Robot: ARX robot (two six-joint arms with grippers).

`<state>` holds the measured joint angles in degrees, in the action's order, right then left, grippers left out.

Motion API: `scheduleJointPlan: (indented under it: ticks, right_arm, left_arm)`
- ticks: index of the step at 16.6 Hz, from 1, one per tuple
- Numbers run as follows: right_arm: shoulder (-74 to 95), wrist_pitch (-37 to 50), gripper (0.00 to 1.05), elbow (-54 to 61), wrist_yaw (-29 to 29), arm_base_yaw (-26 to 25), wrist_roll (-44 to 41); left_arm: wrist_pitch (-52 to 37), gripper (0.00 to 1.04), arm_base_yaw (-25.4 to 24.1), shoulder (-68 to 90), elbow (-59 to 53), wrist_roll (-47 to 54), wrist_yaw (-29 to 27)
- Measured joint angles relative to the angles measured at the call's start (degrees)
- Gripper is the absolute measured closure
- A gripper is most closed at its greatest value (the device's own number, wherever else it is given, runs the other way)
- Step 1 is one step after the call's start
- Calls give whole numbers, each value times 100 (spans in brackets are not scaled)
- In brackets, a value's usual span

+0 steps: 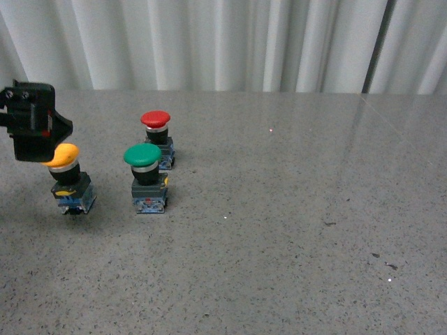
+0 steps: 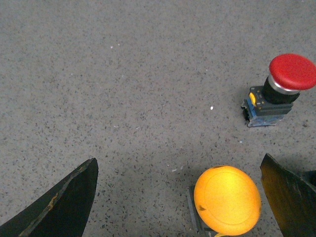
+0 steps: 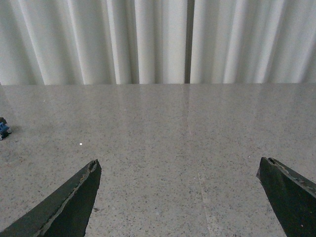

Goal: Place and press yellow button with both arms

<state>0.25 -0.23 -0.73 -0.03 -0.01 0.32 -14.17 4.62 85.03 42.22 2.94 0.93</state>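
At the far left of the front view, our left arm (image 1: 31, 125) hangs over the yellow button (image 1: 66, 178), which stands on the grey desk (image 1: 293, 230). Its jaws are spread wide, with the yellow cap between them but not pinched. The green button (image 1: 147, 174) sits at three o'clock from the yellow one, and the red button (image 1: 157, 136) at twelve o'clock from the green. Our right jaws are also spread, holding nothing, above the desk and facing the curtain (image 3: 148, 39).
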Motion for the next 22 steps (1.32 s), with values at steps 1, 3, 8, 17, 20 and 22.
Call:
scheduleJointPlan:
  ticks: [1,3,8,17,20,22]
  right_arm:
    - [0,-2,7,0,0,0,0]
    - [0,0,7,0,0,0,0]
    - [0,-2,7,0,0,0,2]
    - [0,-2,7,0,0,0,0]
    - [0,-2,7,0,0,0,0]
    - [0,-2,7,0,0,0,0]
  left_arm:
    - [-94,7,35,210,33,-22,13]
    - [-227,7,127,481,118,-35,33]
    - [-339,12,273,828,136,-15,26]
    - [323,71,221,-553,186,352,-225]
    - [656,71,796,-986,966,151,-223]
    - [824,71,1598,-442,1565,-186,-400]
